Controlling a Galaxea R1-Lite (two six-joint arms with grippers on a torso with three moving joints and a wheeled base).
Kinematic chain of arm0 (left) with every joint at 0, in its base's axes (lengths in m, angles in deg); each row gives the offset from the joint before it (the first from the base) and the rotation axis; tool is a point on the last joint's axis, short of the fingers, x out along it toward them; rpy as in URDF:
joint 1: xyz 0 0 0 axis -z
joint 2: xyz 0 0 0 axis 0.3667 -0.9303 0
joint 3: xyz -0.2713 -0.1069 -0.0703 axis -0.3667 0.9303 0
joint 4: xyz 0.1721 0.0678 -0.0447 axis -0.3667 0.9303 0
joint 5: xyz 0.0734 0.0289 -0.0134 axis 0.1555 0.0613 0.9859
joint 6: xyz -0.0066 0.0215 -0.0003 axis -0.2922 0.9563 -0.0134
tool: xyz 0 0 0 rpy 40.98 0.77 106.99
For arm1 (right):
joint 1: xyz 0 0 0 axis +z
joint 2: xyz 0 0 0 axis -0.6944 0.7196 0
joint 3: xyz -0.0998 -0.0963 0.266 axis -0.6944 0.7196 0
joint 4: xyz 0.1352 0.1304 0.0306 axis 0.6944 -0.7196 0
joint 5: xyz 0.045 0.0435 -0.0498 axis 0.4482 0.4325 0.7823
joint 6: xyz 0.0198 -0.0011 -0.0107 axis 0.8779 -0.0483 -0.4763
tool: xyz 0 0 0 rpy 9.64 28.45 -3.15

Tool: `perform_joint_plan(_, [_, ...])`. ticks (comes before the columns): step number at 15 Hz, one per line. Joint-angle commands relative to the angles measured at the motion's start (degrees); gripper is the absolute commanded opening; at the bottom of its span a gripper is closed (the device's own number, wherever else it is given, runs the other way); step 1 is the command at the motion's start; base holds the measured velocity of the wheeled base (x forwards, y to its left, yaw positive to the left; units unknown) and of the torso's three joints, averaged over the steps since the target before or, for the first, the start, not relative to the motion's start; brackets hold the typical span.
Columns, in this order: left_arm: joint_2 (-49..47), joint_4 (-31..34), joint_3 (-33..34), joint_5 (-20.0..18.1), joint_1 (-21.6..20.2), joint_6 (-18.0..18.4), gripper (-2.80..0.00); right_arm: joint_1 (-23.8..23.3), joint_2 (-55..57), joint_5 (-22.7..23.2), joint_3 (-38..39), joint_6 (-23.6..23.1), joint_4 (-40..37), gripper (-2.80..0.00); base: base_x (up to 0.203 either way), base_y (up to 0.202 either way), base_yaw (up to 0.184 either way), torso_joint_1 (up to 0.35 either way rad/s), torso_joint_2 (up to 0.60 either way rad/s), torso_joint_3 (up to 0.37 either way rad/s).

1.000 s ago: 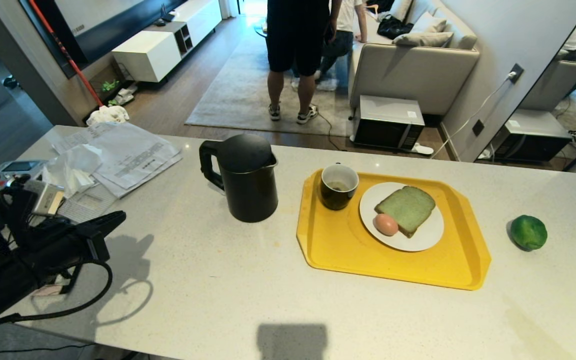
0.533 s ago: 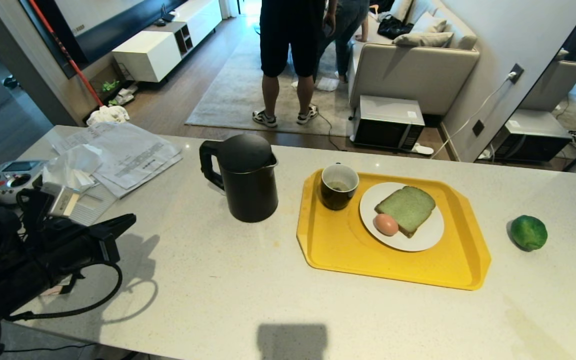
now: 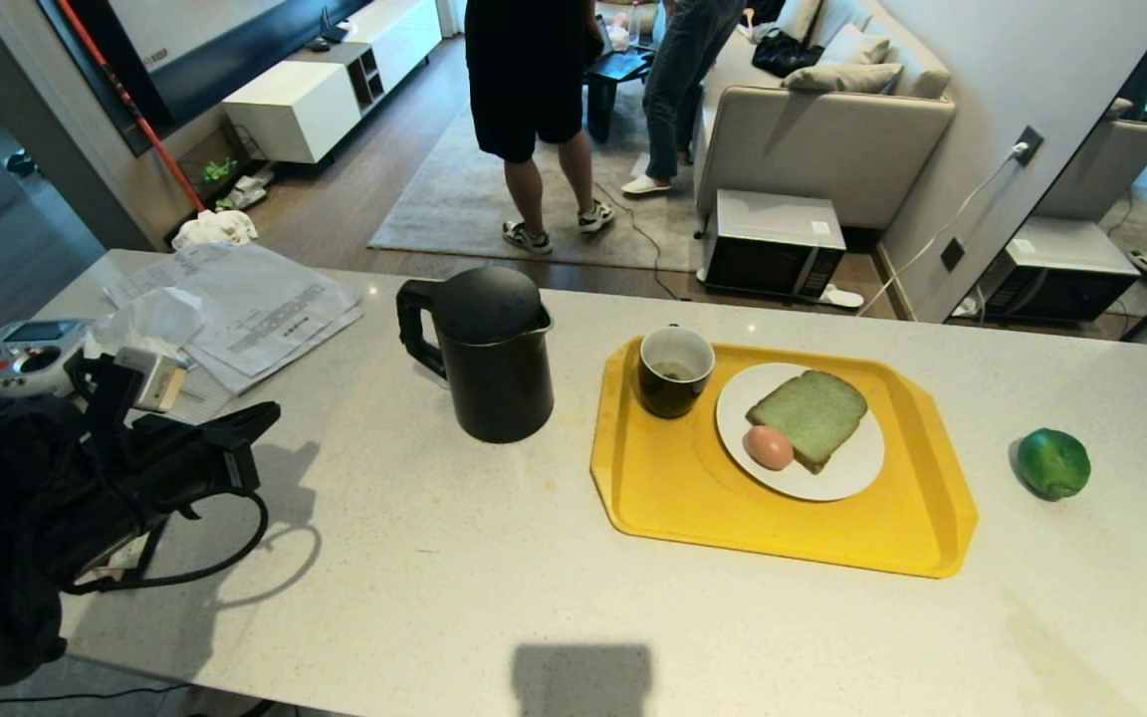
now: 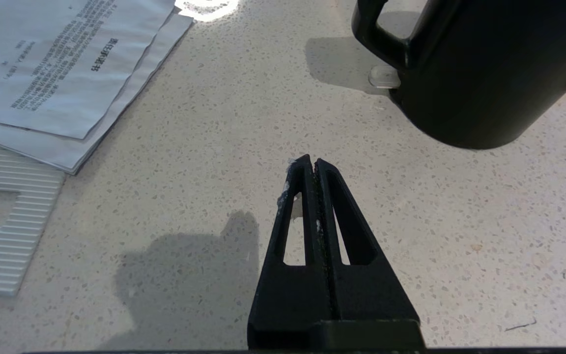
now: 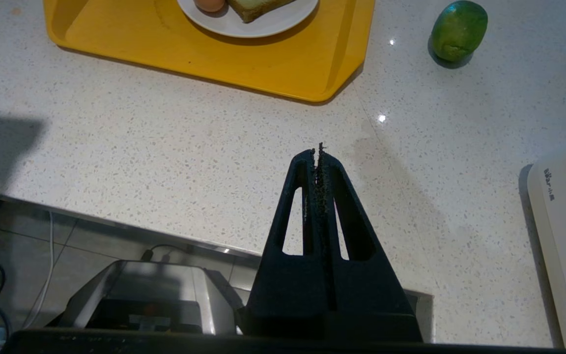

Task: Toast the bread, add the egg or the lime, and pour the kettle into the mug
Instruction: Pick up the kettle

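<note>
The black kettle [image 3: 489, 354] stands mid-counter, its handle toward my left arm. Right of it a yellow tray [image 3: 693, 498] carries the black mug [image 3: 674, 371] and a white plate [image 3: 847, 478] with the greenish bread [image 3: 812, 413] and the egg [image 3: 768, 447]. The lime [image 3: 1053, 463] lies on the counter right of the tray. My left gripper [image 3: 270, 410] hovers shut and empty over the counter left of the kettle [image 4: 479, 73]; in the left wrist view the left gripper [image 4: 311, 161] points toward the kettle's base. My right gripper [image 5: 318, 150] is shut and empty near the counter's front edge.
Papers [image 3: 255, 314], a tissue [image 3: 140, 329] and a remote controller [image 3: 11, 354] lie at the counter's far left. A white appliance [image 5: 565, 236] sits at the right edge. Beyond the counter, two people [image 3: 534, 110] stand by a sofa [image 3: 822, 129] and a microwave [image 3: 778, 244] on the floor.
My left arm has lowered and reached a little farther toward the kettle, still shut. The people behind the counter have shifted a little. The right arm has not moved.
</note>
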Motion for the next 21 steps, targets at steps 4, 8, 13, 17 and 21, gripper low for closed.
perform_joint_plan(4, [-6.01, -0.94, -4.74, 0.20, 0.06, 1.06, -2.80, 0.04, 0.07, 0.03, 0.01, -0.05, -0.10, -2.80, 0.000, 0.000, 0.000, 0.000, 0.00, 0.000])
perform_joint_plan(8, [-8.23, -3.39, -7.42, 0.47, 1.19, 1.02, 0.00, 0.04, 0.07, 0.03, 0.01, -0.05, -0.09, -2.80, 0.000, 0.000, 0.000, 0.000, 0.00, 0.000])
perform_joint_plan(13, [-10.31, -4.97, -11.74, 0.38, 3.82, 1.05, 0.00, 0.04, 0.07, 0.03, 0.01, -0.11, -0.05, -2.80, 0.000, 0.000, 0.000, 0.000, 0.00, 0.000])
perform_joint_plan(17, [-13.58, -4.86, -17.25, 0.01, 4.76, 0.84, 0.00, 0.04, 0.07, 0.03, 0.01, -0.05, -0.11, -2.80, 0.000, 0.000, 0.000, 0.000, 0.00, 0.000])
perform_joint_plan(21, [-18.09, -3.23, -24.68, -1.64, 4.77, 0.20, 0.00, 0.04, 0.07, 0.03, 0.01, -0.05, -0.02, -2.80, 0.000, 0.000, 0.000, 0.000, 0.00, 0.000])
